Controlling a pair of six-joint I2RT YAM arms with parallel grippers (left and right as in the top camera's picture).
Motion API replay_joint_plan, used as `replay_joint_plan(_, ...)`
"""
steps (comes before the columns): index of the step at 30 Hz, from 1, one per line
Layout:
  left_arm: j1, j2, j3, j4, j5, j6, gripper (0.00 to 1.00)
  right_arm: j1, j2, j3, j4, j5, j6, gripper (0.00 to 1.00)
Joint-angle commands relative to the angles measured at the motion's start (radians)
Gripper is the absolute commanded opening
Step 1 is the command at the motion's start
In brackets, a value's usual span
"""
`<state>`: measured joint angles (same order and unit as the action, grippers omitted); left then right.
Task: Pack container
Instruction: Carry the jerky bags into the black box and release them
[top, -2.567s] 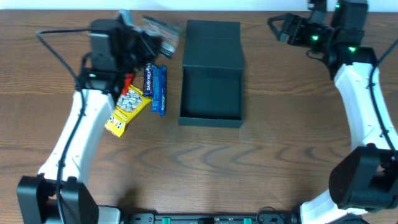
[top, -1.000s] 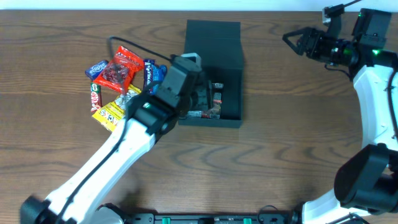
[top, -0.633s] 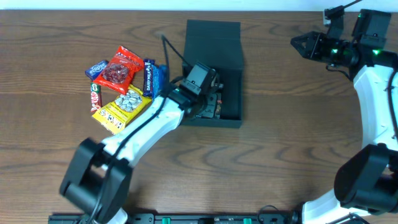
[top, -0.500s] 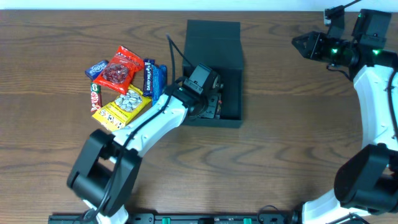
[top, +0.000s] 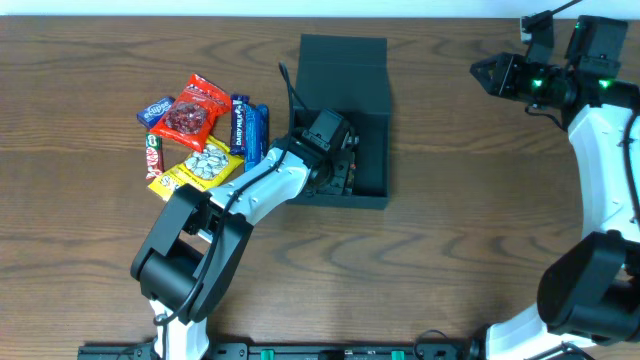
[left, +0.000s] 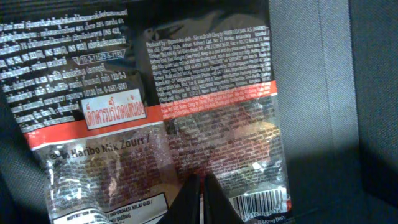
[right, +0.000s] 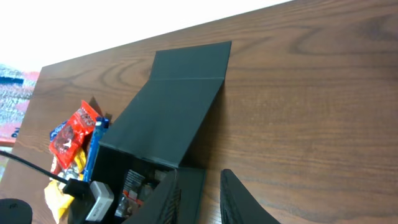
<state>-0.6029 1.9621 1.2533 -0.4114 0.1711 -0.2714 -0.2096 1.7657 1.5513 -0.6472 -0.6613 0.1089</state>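
Brown wood makes the tabletop (top: 450, 250). On its left side waits a little heap of snacks: a red packet (top: 190, 108), a yellow packet (top: 195, 170) and blue bars (top: 248, 130). None of them is in the box yet.

Just to their right, in the middle of the frame, sits the container (top: 343, 70). It is a dark box with its lid flap laid open toward the top edge. One see-through sweet packet (left: 211, 124) lies flat on its floor. So the packing has begun but is far from finished, I think.

The left claw (left: 198, 186) is down inside the container, right over that packet, and it is clenched tight. I cannot tell if it pinches the wrapper or only rests on it.

At the upper right of the frame the right claw (right: 203, 177) hangs above bare wood, well apart from the container. Its fingers stand a little apart and nothing is between them.

What is left, as I judge it: bring the heap over, then fold the lid down.
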Motion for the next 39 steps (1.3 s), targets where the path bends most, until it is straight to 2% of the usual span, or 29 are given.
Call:
replay_joint_plan(1,0.010,0.018,-0.001,-0.009,-0.084,0.018,0.06,0.008,-0.006,0.006,-0.010,0.000,-0.016,0.21)
replay_joint_plan(11,0.010,0.018,0.001,0.053,-0.208,0.017,0.06,0.008,-0.006,0.006,-0.027,0.000,-0.016,0.20)
replay_joint_plan(21,0.007,-0.028,0.112,0.056,-0.204,0.003,0.06,0.008,-0.006,0.006,-0.027,0.000,-0.012,0.18)
replay_joint_plan(27,0.007,-0.014,0.136,0.096,-0.025,0.099,0.06,0.008,-0.006,0.006,-0.027,0.003,-0.013,0.18)
replay_joint_plan(32,0.007,0.024,0.136,0.020,-0.010,0.142,0.06,0.008,-0.006,0.006,-0.026,0.003,-0.012,0.18)
replay_joint_plan(34,0.007,0.040,0.136,-0.021,0.018,0.200,0.05,0.008,-0.006,0.006,-0.027,0.003,-0.012,0.18)
replay_joint_plan(39,0.007,0.080,0.135,-0.050,0.033,0.235,0.06,0.008,-0.006,0.006,-0.027,0.003,-0.009,0.18)
